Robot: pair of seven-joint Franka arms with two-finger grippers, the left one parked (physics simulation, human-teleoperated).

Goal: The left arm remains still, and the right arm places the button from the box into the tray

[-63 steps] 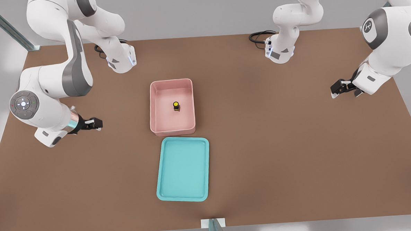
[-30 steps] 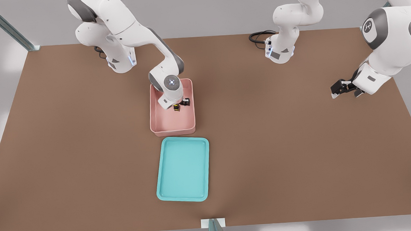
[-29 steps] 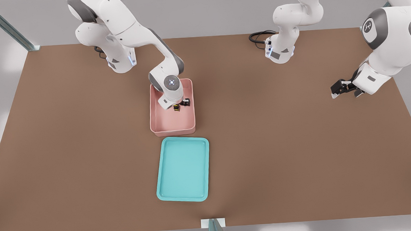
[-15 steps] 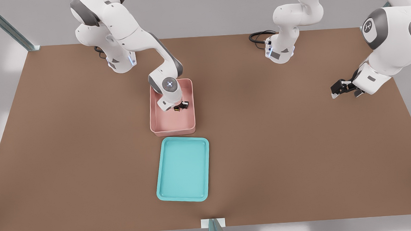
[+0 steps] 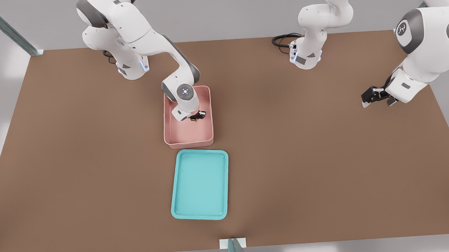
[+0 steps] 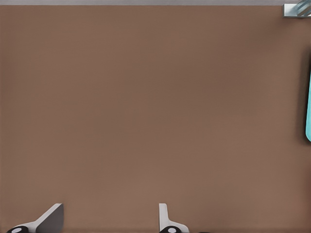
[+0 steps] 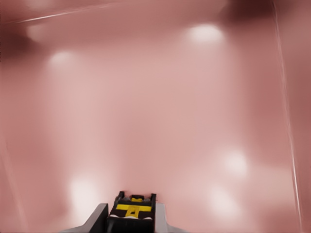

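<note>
The pink box (image 5: pixel 189 144) stands mid-table, and the turquoise tray (image 5: pixel 199 184) lies just in front of it with nothing inside. My gripper (image 5: pixel 195 116) reaches down into the box from the front view's left arm, its lit wrist disc above it. The button (image 5: pixel 192 119) shows as a small yellow and black speck under the wrist. In the right wrist view the button (image 7: pixel 132 212) sits between the two fingers (image 7: pixel 98 219), which press against its black sides, so my gripper (image 7: pixel 130 221) is shut on it just above the pink floor (image 7: pixel 155 97).
The parked arm's gripper (image 5: pixel 373 95) hangs over the table at the front view's right. A black cable (image 5: pixel 281 40) coils by its base. A metal bracket (image 5: pixel 233 247) sits at the near table edge. The tray's edge (image 6: pixel 308 111) shows in the left wrist view.
The arm swung in from the front view's left and came down into the box over the button. In the last half second it barely moved.
</note>
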